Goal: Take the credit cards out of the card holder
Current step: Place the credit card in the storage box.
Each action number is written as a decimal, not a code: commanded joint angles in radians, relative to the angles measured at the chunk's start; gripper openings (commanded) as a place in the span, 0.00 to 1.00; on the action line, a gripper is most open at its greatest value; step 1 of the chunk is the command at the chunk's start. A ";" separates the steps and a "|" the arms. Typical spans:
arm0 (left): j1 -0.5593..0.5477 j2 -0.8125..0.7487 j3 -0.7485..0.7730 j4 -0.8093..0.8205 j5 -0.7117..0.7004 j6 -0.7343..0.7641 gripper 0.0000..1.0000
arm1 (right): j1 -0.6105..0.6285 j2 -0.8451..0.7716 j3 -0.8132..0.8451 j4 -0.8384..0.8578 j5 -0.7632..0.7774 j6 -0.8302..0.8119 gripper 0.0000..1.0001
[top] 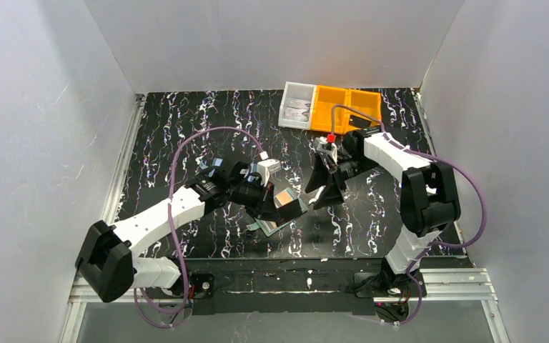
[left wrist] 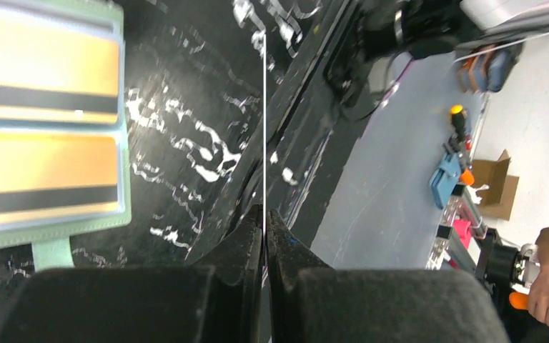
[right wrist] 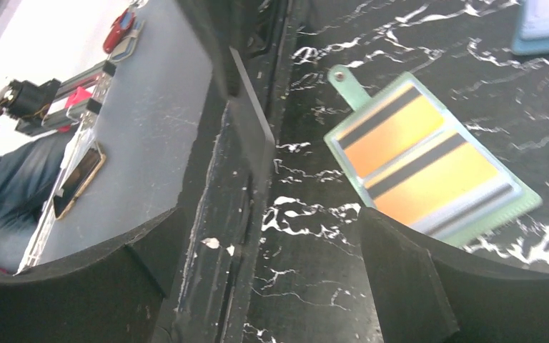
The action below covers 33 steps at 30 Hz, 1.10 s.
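Note:
The sage-green card holder (right wrist: 520,201) lies open on the black marbled table, with orange cards (right wrist: 400,136) with dark stripes in its slots. It also shows in the left wrist view (left wrist: 43,230) and partly under the left arm in the top view (top: 263,227). My left gripper (left wrist: 264,214) is shut on a thin card (left wrist: 264,107), seen edge-on and held well above the table beside the holder; from above the card (top: 284,199) looks greyish. My right gripper (right wrist: 271,214) is open and empty, close to the right of the holder (top: 325,191).
A light-blue flat rectangle (right wrist: 543,25) lies beyond the holder. An orange bin (top: 347,108) and a clear tray (top: 298,106) stand at the back right. The table's front edge (right wrist: 246,143) runs close to both grippers.

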State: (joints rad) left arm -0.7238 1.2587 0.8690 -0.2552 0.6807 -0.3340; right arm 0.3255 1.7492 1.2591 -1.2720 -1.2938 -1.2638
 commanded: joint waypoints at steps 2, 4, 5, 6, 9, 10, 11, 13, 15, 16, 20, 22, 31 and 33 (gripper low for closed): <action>-0.019 0.036 0.057 -0.145 -0.020 0.098 0.00 | 0.050 -0.067 0.040 -0.154 -0.076 -0.144 0.98; -0.032 0.047 0.068 -0.137 -0.017 0.094 0.00 | 0.073 -0.062 0.041 -0.153 -0.076 -0.139 0.97; -0.037 0.052 0.074 -0.135 -0.017 0.093 0.00 | 0.083 -0.057 0.042 -0.153 -0.075 -0.137 0.96; -0.044 0.056 0.079 -0.130 -0.015 0.090 0.00 | 0.093 -0.047 0.044 -0.152 -0.075 -0.136 0.95; -0.064 0.066 0.087 -0.110 -0.008 0.080 0.00 | 0.115 -0.021 0.048 -0.152 -0.071 -0.130 0.91; -0.071 0.068 0.090 -0.104 -0.006 0.078 0.00 | 0.118 -0.013 0.050 -0.151 -0.068 -0.127 0.91; -0.076 0.072 0.092 -0.100 -0.007 0.076 0.00 | 0.120 -0.007 0.052 -0.151 -0.067 -0.124 0.90; -0.087 0.082 0.095 -0.091 -0.007 0.070 0.00 | 0.126 0.000 0.052 -0.151 -0.064 -0.121 0.90; -0.090 0.091 0.100 -0.088 -0.006 0.068 0.00 | 0.139 0.001 0.051 -0.152 -0.058 -0.122 0.90; -0.091 0.095 0.103 -0.087 -0.008 0.067 0.00 | 0.147 0.002 0.052 -0.151 -0.053 -0.122 0.90; -0.092 0.091 0.117 -0.085 -0.015 0.069 0.00 | 0.175 0.022 0.066 -0.151 -0.025 -0.108 0.86; -0.091 0.082 0.120 -0.085 -0.019 0.071 0.00 | 0.184 0.038 0.073 -0.150 -0.015 -0.098 0.84; -0.092 0.053 0.114 -0.076 -0.032 0.070 0.00 | 0.218 0.064 0.087 -0.150 -0.002 -0.085 0.58; -0.092 0.054 0.113 -0.081 -0.034 0.072 0.00 | 0.219 0.066 0.090 -0.150 -0.003 -0.079 0.44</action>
State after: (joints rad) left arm -0.8120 1.3482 0.9585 -0.3351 0.6479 -0.2722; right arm 0.5387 1.8098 1.3018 -1.3999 -1.2908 -1.3498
